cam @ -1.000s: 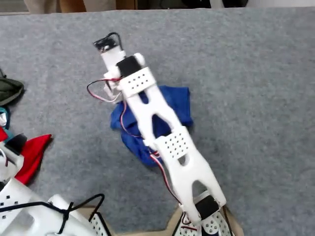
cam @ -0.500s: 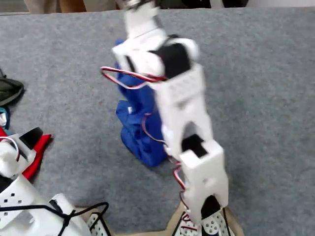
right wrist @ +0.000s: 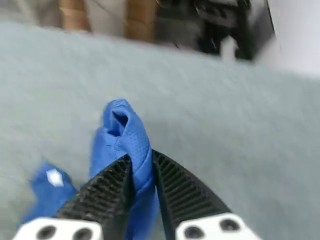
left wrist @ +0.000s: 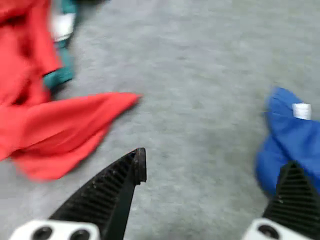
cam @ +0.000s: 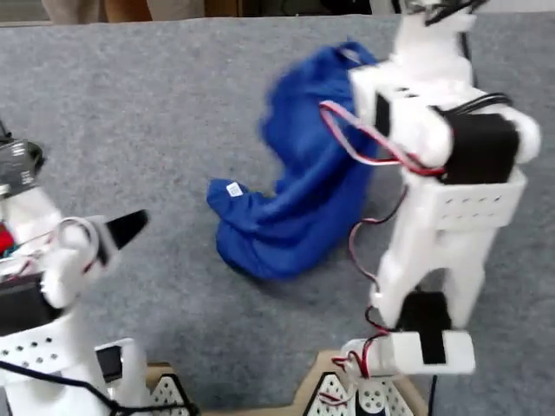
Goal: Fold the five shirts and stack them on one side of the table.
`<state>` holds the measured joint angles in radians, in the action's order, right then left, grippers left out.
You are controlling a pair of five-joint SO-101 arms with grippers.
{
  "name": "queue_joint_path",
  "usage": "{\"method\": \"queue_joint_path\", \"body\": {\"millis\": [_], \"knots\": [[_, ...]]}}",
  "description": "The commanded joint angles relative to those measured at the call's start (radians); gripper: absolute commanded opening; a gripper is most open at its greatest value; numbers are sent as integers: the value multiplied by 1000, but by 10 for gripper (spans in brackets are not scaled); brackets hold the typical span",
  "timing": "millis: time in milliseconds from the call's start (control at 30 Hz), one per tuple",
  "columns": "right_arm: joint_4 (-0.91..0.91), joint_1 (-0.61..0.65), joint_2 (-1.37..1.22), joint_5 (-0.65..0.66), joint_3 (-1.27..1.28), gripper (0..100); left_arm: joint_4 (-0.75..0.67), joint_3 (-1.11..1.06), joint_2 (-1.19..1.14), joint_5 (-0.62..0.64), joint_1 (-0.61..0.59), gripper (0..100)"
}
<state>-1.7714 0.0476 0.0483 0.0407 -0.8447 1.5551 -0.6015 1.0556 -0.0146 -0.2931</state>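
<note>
A blue shirt (cam: 303, 182) hangs stretched from the table up to my right gripper (cam: 364, 61), which is shut on its top fold (right wrist: 131, 145) near the table's far edge. The shirt's lower end with a white tag (cam: 232, 189) rests bunched on the grey table. My left gripper (left wrist: 212, 170) stands open above bare cloth, with a red shirt (left wrist: 55, 130) to one side and the blue shirt (left wrist: 287, 135) to the other. In the high view the left gripper (cam: 121, 230) is at the left side.
A teal garment (left wrist: 60, 75) lies beside the red shirt. A dark green garment (cam: 17, 160) sits at the table's left edge. Furniture stands beyond the far table edge (right wrist: 200, 20). Grey table cloth (cam: 156, 104) lies open at the back left.
My right arm has lifted and swung right toward the far edge, pulling the blue shirt up and stretching it. My left arm has moved right from the red shirt.
</note>
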Motion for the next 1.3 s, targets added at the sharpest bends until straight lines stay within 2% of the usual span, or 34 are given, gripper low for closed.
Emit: {"method": "queue_joint_path", "body": {"millis": [0, 167, 333, 467, 600, 700, 900, 1100, 1267], "knots": [[-11, -157, 94, 109, 211, 6, -41, -9, 2, 57, 199, 399], [-2, -412, 119, 437, 463, 8, -46, -52, 1, 92, 387, 399], [35, -624, 140, 608, 661, 8, -83, -170, -1, 87, 539, 403], [46, -759, 179, 772, 788, 8, -164, -206, -38, 94, 574, 403], [64, -875, 228, 916, 926, 8, -238, -150, -226, 94, 575, 403], [133, -949, 265, 988, 1050, 8, -255, -21, -446, 94, 605, 402], [281, -1030, 321, 1068, 1270, 9, -189, 330, -880, 95, 717, 399], [348, -1096, 355, 1145, 1371, 12, -152, 674, -1218, 195, 743, 403], [425, -1165, 355, 1146, 1403, 106, -149, 927, -1428, 250, 744, 399]]}}
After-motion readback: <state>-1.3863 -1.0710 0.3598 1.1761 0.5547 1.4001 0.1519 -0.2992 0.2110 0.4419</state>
